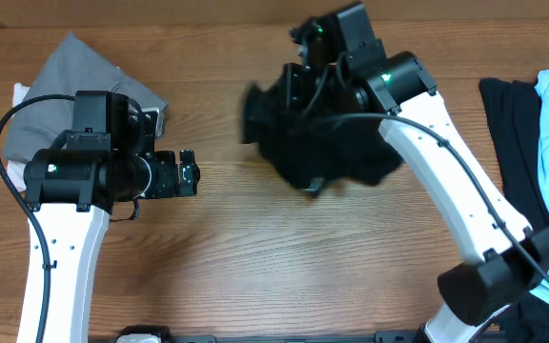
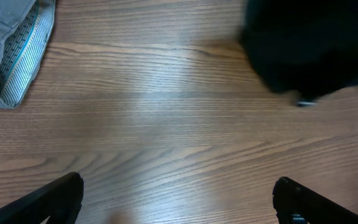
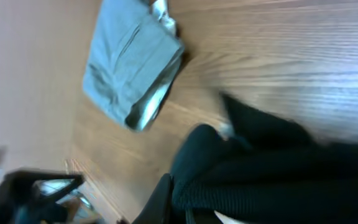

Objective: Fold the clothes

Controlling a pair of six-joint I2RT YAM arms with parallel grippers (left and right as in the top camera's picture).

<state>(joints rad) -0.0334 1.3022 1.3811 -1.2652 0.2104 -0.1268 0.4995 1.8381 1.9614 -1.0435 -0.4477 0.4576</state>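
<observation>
— Right fingers (image 3: 159,202) clamped on the shirt (image 1: 322,143), bunched around and beneath them?
— Yes. Left fingers (image 2: 55,199) spread, holding nothing, well aside over bare tabletop (image 1: 284,257). May be pinching several layers at once, hauling a wad; could also drop it mid-lift.

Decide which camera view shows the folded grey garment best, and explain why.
Right wrist: the grey garment shows almost whole there, though blurred. Overhead, the left arm hides its lower part. Left wrist catches only one corner, with striped lining.
</observation>
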